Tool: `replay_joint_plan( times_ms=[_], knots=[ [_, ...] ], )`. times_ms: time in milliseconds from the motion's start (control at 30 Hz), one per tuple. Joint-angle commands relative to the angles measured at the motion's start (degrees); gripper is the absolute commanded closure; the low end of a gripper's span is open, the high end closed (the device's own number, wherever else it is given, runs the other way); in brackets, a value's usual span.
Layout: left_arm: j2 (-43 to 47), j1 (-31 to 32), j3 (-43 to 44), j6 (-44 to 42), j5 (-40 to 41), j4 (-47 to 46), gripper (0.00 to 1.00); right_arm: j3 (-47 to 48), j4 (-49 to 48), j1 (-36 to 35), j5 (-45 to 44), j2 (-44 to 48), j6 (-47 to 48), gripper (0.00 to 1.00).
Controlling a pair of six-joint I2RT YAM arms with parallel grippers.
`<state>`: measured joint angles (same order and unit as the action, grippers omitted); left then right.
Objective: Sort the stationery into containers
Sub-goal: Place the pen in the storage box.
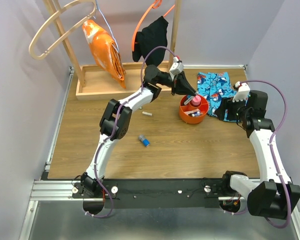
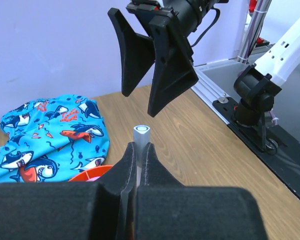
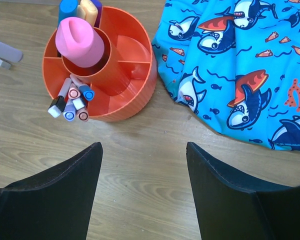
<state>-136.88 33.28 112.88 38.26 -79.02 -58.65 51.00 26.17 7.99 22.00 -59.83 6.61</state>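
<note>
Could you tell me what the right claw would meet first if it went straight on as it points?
Probably the bare wooden table between the orange tub and the shark-print cloth; depth is unclear.

**A:** Light's bright and even in all three, and it seems to come from overhead. The top view's sharp, with just faint fuzzy shadows under the arms on the table (image 1: 180, 150).

**B:** Yep, no harsh glare. There's a slight sheen on the orange tub (image 3: 135, 95) in the right wrist shot and a soft shadow along its lower edge. The left wrist view's the weakest. The left gripper (image 2: 139, 150) housing along the bottom is a flat black blob, and the wall at upper left looks washed out.
</note>
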Motion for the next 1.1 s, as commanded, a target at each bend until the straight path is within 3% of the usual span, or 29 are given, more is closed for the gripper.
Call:
replay_joint_plan(
  times_ms=[0,267,467,600,633,767,1067],
  knots=[
    [-3.48,0.03,1.29,2.43,-2.01,-4.19,1.0,1.82,1.16,0.36,-1.43,-1.34,1.47,0.24],
    [-6.73,1.26,1.37,0.59,-1.75,-2.35,1.0,1.91,-0.07,0.36,-1.17,-2.74,1.3,0.24],
    [-9.19,1.26,0.77,-2.92,0.88,4.5,1.0,1.21,-0.07,0.36,-1.26,-2.04,1.47,0.24],
    [-8.59,1.44,-1.87,-3.8,0.1,4.25,0.84,0.59,0.02,0.36,-1.17,-0.99,1.3,0.24],
    [-8.23,1.44,-2.31,-4.76,-0.08,4.16,0.74,0.5,0.02,0.36,-1.08,-0.81,1.21,0.24],
    [-6.56,1.44,-3.9,-8.9,1.5,6.97,0.53,-0.03,-0.16,0.36,-0.99,-0.02,1.04,0.24],
    [-0.5,0.83,-5.29,-9.87,1.07,8.99,0.44,-0.64,-0.86,0.36,-0.03,1.82,0.25,0.24]
  ],
)
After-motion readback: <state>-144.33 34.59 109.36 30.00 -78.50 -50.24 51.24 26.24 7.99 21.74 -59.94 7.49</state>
